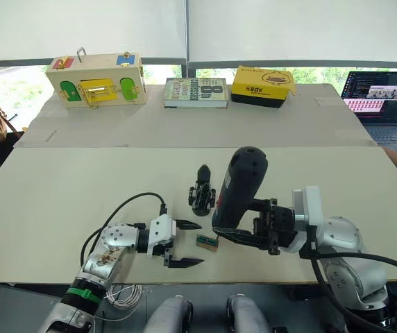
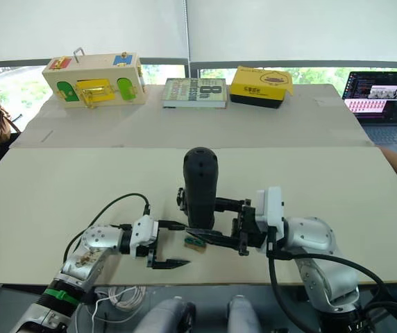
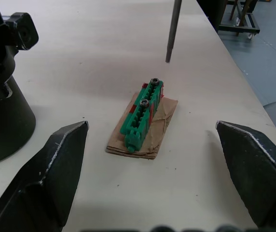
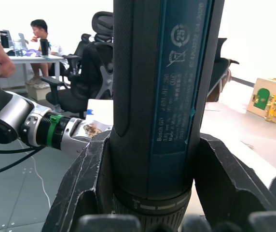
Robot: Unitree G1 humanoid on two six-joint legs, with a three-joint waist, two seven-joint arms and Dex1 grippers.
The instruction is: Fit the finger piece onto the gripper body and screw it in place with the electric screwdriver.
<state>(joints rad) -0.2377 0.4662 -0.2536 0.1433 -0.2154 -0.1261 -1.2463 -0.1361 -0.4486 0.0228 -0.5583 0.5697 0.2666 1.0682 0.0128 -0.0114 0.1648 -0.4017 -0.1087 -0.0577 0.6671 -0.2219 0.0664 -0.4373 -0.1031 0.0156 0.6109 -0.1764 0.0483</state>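
Near the counter's (image 1: pixel 60 173) front edge, my right tool (image 1: pixel 250 232) clamps the screwdriver (image 1: pixel 239 187) upright, bit down by the green block (image 3: pixel 142 111). Gripper body (image 1: pixel 202 198), finger piece (image 1: pixel 203 173) standing on it, sits just left of the screwdriver. Left tool (image 1: pixel 184 243) gapes wide, empty, nearer.

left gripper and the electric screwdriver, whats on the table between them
The small green block on its tan pad lies between the open left gripper and the electric screwdriver, which the right gripper holds; the left wrist view shows it between the left fingers.
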